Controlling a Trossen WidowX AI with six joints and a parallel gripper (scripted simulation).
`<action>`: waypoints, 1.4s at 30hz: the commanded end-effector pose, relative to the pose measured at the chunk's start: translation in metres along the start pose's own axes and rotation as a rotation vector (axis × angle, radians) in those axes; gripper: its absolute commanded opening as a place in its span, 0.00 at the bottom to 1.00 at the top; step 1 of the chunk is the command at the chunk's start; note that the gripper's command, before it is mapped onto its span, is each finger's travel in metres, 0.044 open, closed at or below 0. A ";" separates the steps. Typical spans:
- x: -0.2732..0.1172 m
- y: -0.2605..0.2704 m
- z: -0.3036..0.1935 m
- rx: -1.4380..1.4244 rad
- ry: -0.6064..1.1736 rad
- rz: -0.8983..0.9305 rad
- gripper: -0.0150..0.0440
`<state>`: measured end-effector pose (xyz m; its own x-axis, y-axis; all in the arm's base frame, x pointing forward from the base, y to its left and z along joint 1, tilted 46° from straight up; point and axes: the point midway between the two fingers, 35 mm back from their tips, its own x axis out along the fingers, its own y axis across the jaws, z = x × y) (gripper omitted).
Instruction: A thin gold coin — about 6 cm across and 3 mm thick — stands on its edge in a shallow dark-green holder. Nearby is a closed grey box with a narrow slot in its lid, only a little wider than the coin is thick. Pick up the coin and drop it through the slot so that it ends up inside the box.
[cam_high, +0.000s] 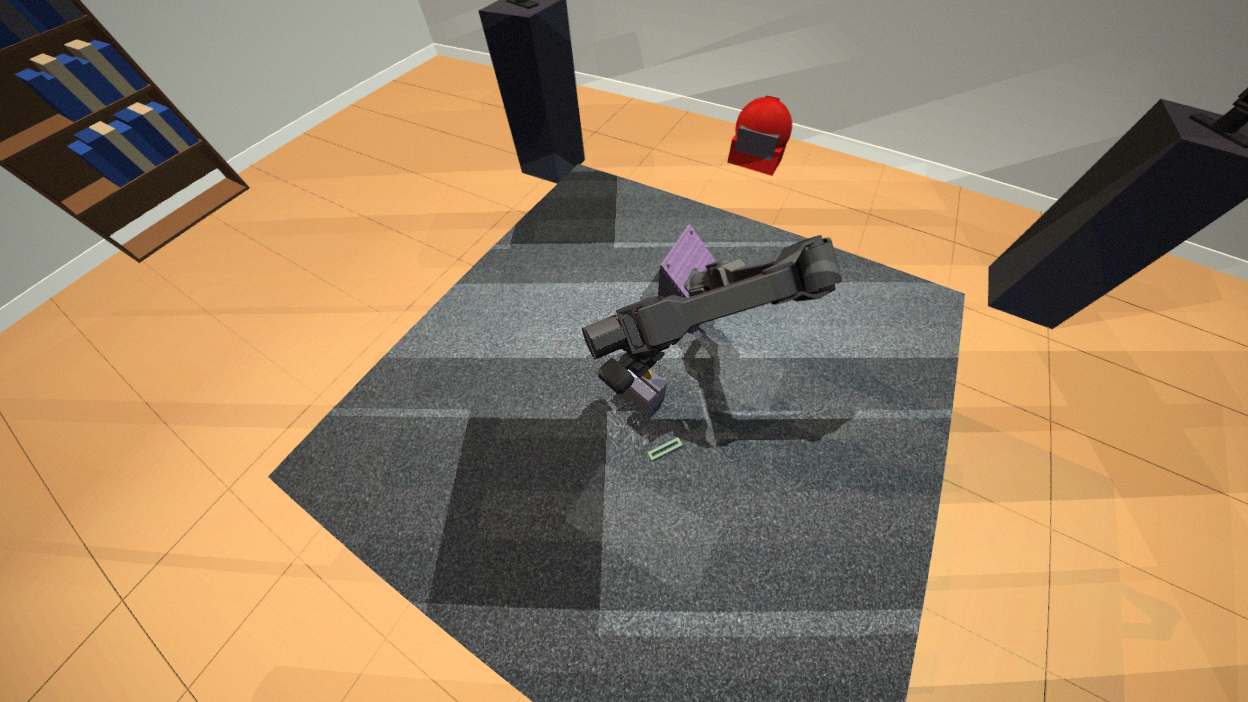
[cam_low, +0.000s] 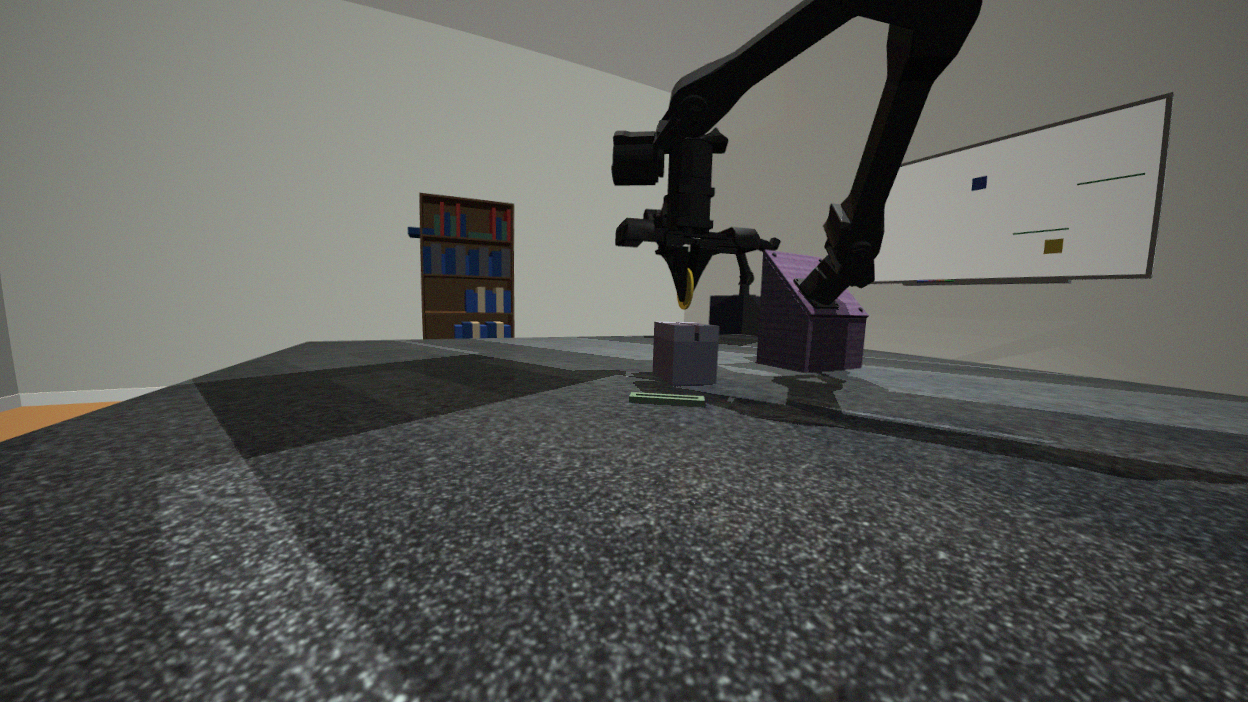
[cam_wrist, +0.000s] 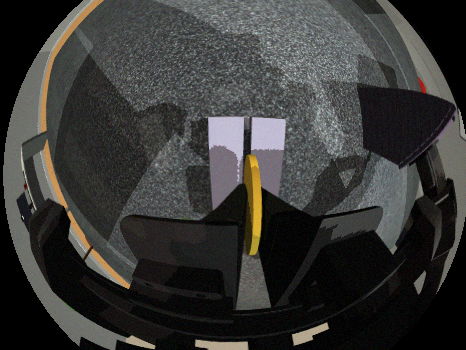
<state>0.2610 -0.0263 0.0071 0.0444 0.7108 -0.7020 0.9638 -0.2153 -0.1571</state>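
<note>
My gripper (cam_low: 684, 292) (cam_wrist: 246, 190) is shut on the gold coin (cam_low: 688, 286) (cam_wrist: 254, 210) (cam_high: 647, 374), which it holds on edge by its flat faces. The grey box (cam_high: 644, 392) (cam_low: 685, 357) (cam_wrist: 224, 137) stands below, with a visible gap between coin and lid in the exterior view. In the wrist view the coin overlaps the dark slot (cam_wrist: 247, 135) and runs nearly along it, leaning slightly; the slot's near part is hidden behind coin and fingers. The green holder (cam_high: 650, 454) (cam_low: 666, 402) lies empty on the mat beside the box.
The purple angled base (cam_high: 686, 258) (cam_low: 784, 323) (cam_wrist: 400, 125) carries the arm and stands behind the box, to its right in the exterior view. The grey mat (cam_high: 750, 541) (cam_low: 610, 541) lies under everything. Dark pillars, a red object (cam_high: 762, 117) and a bookshelf stand farther away.
</note>
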 end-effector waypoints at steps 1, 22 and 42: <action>0.000 -0.003 0.000 -0.004 0.000 -0.003 0.25; 0.005 -0.003 0.000 0.005 0.001 0.001 0.25; 0.014 -0.003 0.000 0.003 0.001 0.001 0.25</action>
<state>0.2597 -0.0179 -0.0006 0.0467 0.7083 -0.7044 0.9641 -0.2166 -0.1538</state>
